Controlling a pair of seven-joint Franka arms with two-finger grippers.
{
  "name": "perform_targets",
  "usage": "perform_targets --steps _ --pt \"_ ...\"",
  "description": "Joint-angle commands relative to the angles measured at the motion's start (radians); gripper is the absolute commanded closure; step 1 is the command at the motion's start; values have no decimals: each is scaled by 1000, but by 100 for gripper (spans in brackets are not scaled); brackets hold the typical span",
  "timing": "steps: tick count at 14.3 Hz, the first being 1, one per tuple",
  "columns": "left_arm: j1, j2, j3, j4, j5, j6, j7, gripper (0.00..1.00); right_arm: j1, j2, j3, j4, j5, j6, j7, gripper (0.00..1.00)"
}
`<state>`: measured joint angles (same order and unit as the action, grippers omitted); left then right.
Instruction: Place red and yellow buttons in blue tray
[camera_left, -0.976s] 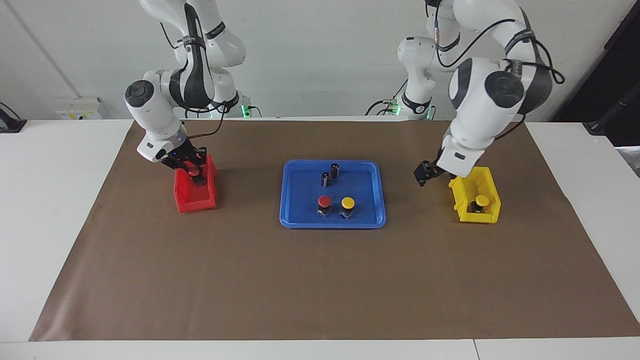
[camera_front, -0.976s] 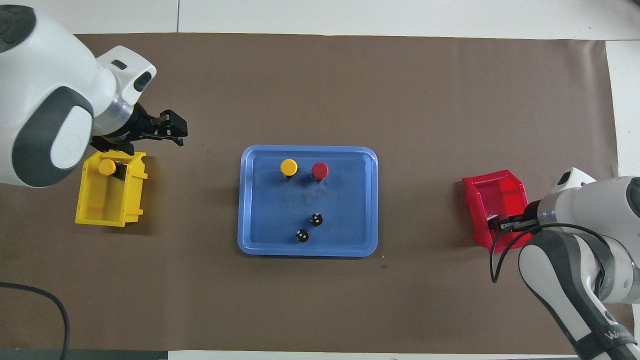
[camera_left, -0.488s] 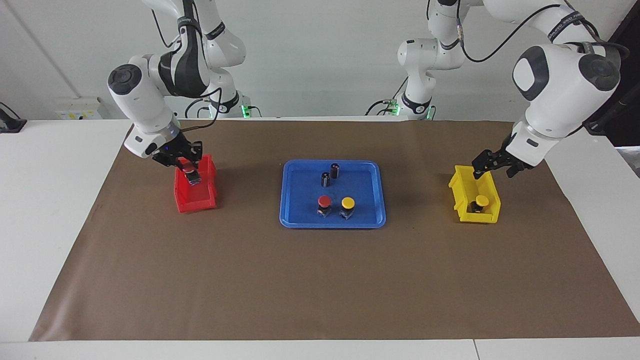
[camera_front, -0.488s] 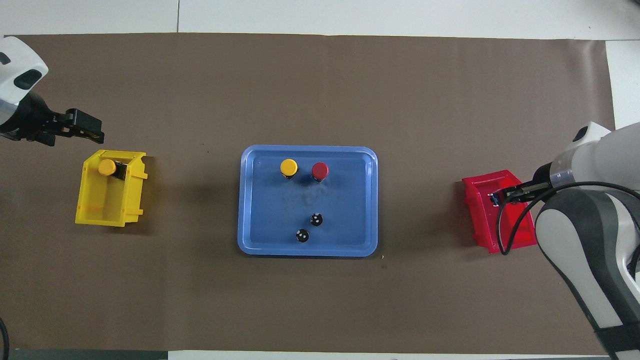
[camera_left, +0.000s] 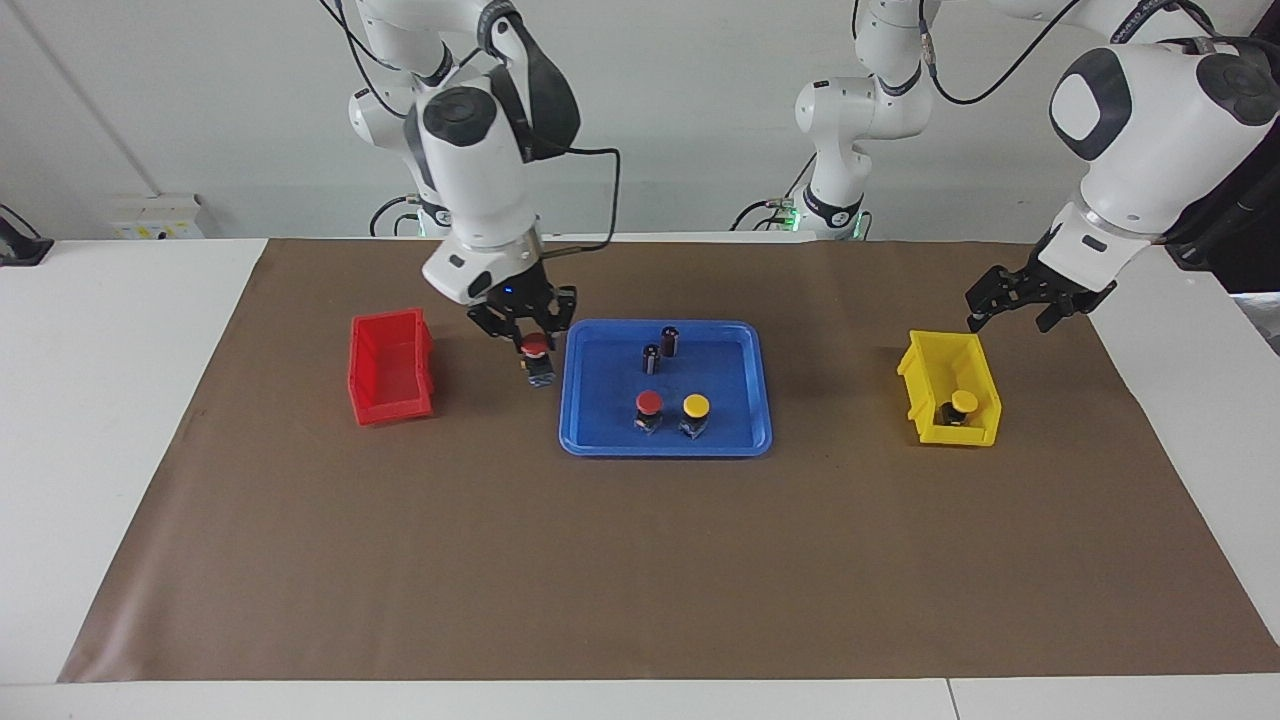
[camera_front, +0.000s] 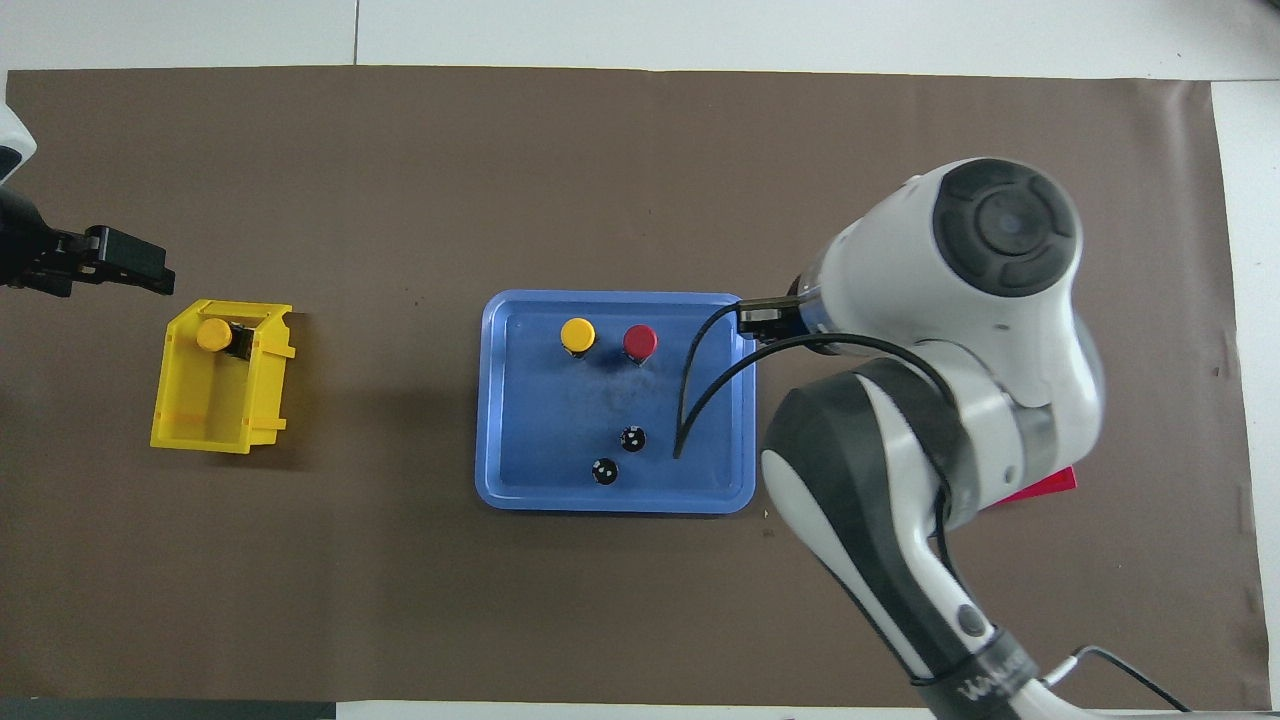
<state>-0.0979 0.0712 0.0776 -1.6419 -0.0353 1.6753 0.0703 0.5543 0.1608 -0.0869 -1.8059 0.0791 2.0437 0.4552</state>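
A: Where are the buttons?

B: One red button (camera_left: 649, 403) and one yellow button (camera_left: 696, 406) sit side by side in the blue tray (camera_left: 740, 440), in the part farther from the robots. Two small dark cylinders (camera_left: 660, 350) stand in the part nearer the robots.

A: And the others?

B: A second red button (camera_left: 536, 353) is up in the air. The right gripper (camera_left: 527, 335) has its fingers closed on it, over the brown mat (camera_left: 640, 560), just off the tray's edge that faces the red bin (camera_left: 390, 368). In the facing view that is at the tray's 9 o'clock. The second yellow button (camera_left: 962, 403) sits in the yellow bin (camera_left: 950, 390), at the tray's 3 o'clock.

A: What about the other arm?

B: The left gripper (camera_left: 1030, 303) hangs in the air over the mat beside the yellow bin. Its fingers are spread apart and hold nothing.
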Motion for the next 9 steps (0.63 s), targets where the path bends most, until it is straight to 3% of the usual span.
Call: perform_targets --steps 1,5,9 --pt "43 -28 -7 -122 11 114 45 0 13 75 -8 27 21 45 45 75" --pt "53 -15 -4 -231 23 254 62 3 21 131 -8 17 21 90 51 75" --pt "60 -11 -4 -306 23 328 52 25 24 158 -8 -21 21 164 51 75"
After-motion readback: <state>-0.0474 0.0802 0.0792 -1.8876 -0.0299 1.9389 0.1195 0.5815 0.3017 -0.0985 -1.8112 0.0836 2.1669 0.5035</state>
